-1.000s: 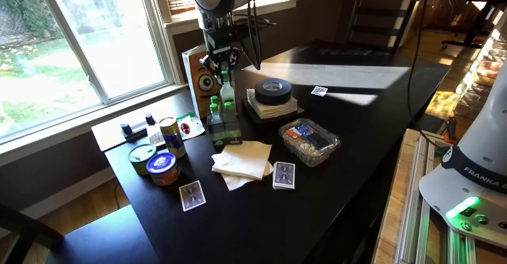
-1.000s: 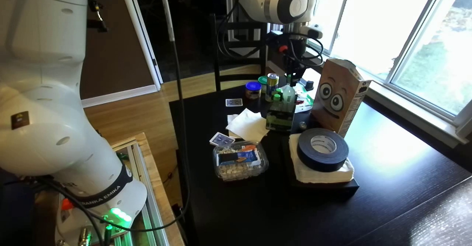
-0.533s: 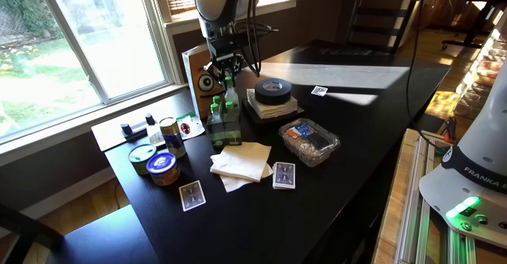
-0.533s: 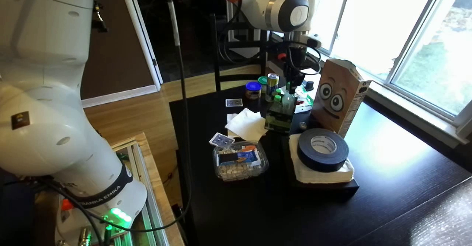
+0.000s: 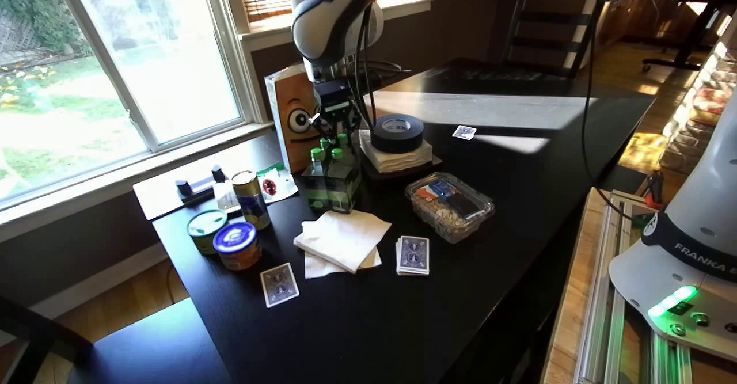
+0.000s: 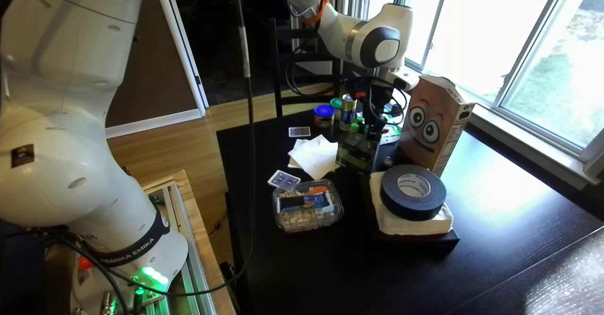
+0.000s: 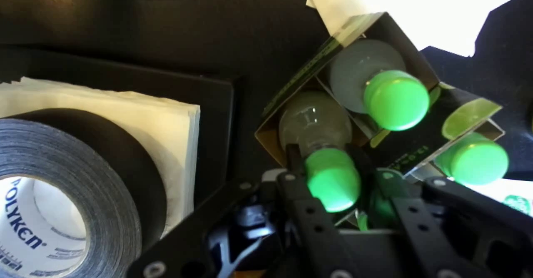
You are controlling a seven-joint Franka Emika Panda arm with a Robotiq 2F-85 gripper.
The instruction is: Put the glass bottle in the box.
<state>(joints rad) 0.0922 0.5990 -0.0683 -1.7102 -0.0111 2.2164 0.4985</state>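
The glass bottle [image 7: 315,121] has clear-greenish glass and a green cap. It stands in the near compartment of the box in the wrist view. The box [image 7: 416,134] is a small dark green carrier with lime patterns; it also shows in both exterior views [image 5: 329,194] [image 6: 356,157]. My gripper [image 7: 326,153] is starting to open around the bottle at its neck and cap, just above the box. The gripper shows from above the box in both exterior views [image 5: 343,130] [image 6: 375,128]. Other green-capped bottles [image 7: 395,98] fill the other compartments. The bottle's base is hidden inside the box.
A tall brown carton [image 5: 291,119] stands behind. Black tape [image 5: 397,133] lies on a napkin stack beside the box. Napkins [image 5: 345,237] touch the box's front. Round tins [image 5: 237,246], a can [image 5: 250,200] and a clear plastic tub [image 5: 449,205] stand nearby.
My gripper has moved down with the bottle, which has gone from raised above the box to down inside its compartment. The box has turned slightly and the napkins have slid toward the table's front.
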